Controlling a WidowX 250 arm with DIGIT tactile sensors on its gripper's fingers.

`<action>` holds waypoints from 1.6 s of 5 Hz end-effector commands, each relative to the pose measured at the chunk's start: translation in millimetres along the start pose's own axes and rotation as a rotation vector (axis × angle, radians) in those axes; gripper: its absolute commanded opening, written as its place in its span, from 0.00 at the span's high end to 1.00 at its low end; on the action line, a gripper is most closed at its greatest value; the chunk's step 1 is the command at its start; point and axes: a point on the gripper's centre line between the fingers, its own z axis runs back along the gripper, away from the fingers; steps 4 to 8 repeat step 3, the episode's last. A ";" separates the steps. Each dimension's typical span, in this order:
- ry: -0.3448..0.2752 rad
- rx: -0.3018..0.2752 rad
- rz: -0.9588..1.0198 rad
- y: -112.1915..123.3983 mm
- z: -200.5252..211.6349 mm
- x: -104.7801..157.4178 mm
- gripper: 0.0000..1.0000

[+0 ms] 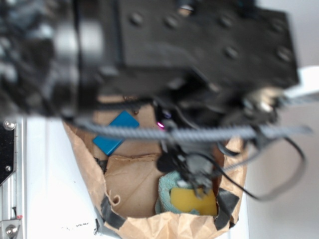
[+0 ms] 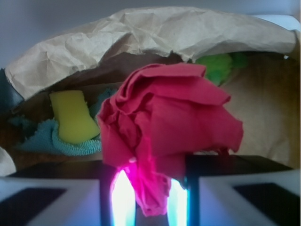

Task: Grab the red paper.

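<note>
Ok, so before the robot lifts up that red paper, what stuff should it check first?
1. Red paper sits between the gripper fingers: ok, its lower end hangs between them.
2. Fingers squeezed tight on it: ok, they are closed on it.
3. Yellow sponge and teal cloth not caught along: ok, they lie apart to the left.
4. Brown paper bag edge clear of the way up: cannot tell, it arches over the paper.
5. Outside view confirms the hold: not ok, the arm hides the paper.

A white tabletop lies under a crumpled brown paper enclosure. A pale grey wall rises behind, evenly lit
</note>
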 end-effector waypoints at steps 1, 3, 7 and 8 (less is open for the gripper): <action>-0.129 0.022 -0.020 60.2 8.3 -8.3 1.00; -0.152 0.004 -0.003 65.2 8.9 -13.2 1.00; -0.152 0.004 -0.003 65.2 8.9 -13.2 1.00; -0.152 0.004 -0.003 65.2 8.9 -13.2 1.00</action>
